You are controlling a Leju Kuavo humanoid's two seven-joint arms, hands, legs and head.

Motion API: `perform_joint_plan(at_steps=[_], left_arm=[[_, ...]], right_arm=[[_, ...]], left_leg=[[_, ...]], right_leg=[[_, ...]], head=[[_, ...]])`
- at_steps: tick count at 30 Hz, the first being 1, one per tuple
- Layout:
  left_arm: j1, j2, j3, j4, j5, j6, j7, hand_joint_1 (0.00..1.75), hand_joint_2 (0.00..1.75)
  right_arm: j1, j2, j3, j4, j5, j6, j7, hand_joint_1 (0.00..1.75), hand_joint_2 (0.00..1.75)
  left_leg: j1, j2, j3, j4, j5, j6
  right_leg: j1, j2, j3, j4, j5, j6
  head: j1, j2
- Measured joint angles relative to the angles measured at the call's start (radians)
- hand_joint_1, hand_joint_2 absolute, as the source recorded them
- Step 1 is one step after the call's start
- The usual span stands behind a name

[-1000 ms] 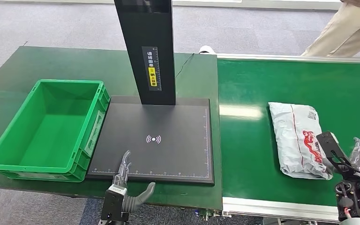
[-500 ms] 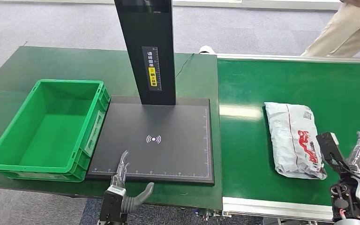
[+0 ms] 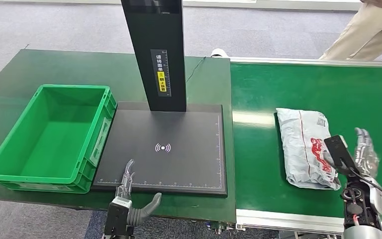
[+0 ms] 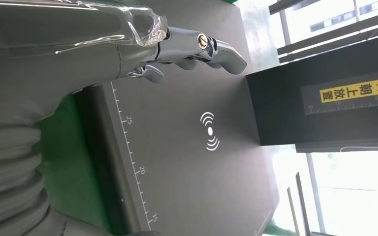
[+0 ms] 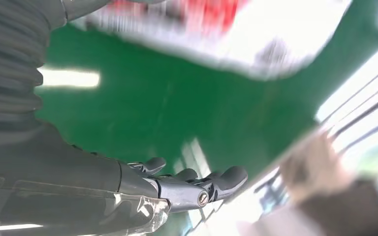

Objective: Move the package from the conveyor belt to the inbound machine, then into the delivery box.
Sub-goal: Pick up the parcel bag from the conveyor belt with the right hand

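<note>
The green delivery box (image 3: 49, 137) sits beside the black inbound machine (image 3: 164, 147). The left hand (image 3: 127, 186) hovers at its near edge, fingers spread, holding nothing. The package (image 3: 303, 147) lies on the conveyor belt (image 3: 258, 149), long axis running away from the robot. The right hand (image 3: 363, 149), fingers apparently apart and empty, is just beside it.

The package (image 5: 216, 34) is motion-blurred (print unreadable) in the right wrist view.
</note>
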Motion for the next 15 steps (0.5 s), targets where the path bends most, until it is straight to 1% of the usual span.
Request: perform_joint_plan(at_steps=[3,5,6,11,13,15], left_arm=[[-0.004,0.0,0.002,0.007,0.003,-0.013,-0.009,0.0,1.75],[-0.009,0.0,0.002,0.014,0.003,-0.019,-0.013,0.0,1.75],[-0.011,0.0,0.002,0.017,0.003,-0.022,-0.014,0.0,1.75],[-0.023,0.0,0.002,0.03,0.003,-0.032,-0.014,0.0,1.75],[-0.028,0.0,0.002,0.036,0.005,-0.039,-0.014,0.0,1.75],[-0.036,0.0,0.002,0.043,0.007,-0.043,-0.013,0.0,1.75]], right_arm=[[0.01,0.008,0.018,0.018,-0.015,0.089,-0.061,0.0,1.75],[0.016,0.012,0.032,0.031,-0.014,0.122,-0.07,0.0,1.75],[0.018,0.014,0.039,0.038,-0.009,0.134,-0.062,0.0,1.75],[0.02,0.019,0.079,0.085,0.041,0.195,0.046,0.0,1.75],[0.018,0.017,0.097,0.108,0.076,0.231,0.132,0.0,1.75],[0.012,0.013,0.118,0.131,0.115,0.274,0.236,0.0,1.75]], left_leg=[[0.0,0.0,0.0,0.0,0.0,0.0],[0.0,0.0,0.0,0.0,0.0,0.0],[0.0,0.0,0.0,0.0,0.0,0.0],[0.0,0.0,0.0,0.0,0.0,0.0],[0.0,0.0,0.0,0.0,0.0,0.0],[0.0,0.0,0.001,0.0,0.0,0.0]], right_leg=[[0.0,0.0,0.0,0.0,0.0,0.0],[0.0,0.0,0.0,0.0,0.0,0.0],[0.0,0.0,0.0,0.0,0.0,0.0],[0.0,0.0,0.0,0.0,0.0,0.0],[0.0,0.0,0.0,0.0,0.0,0.0],[0.0,0.0,0.0,0.0,0.0,0.0]], head=[[0.0,0.0],[0.0,0.0],[0.0,0.0],[0.0,0.0],[0.0,0.0],[0.0,0.0]])
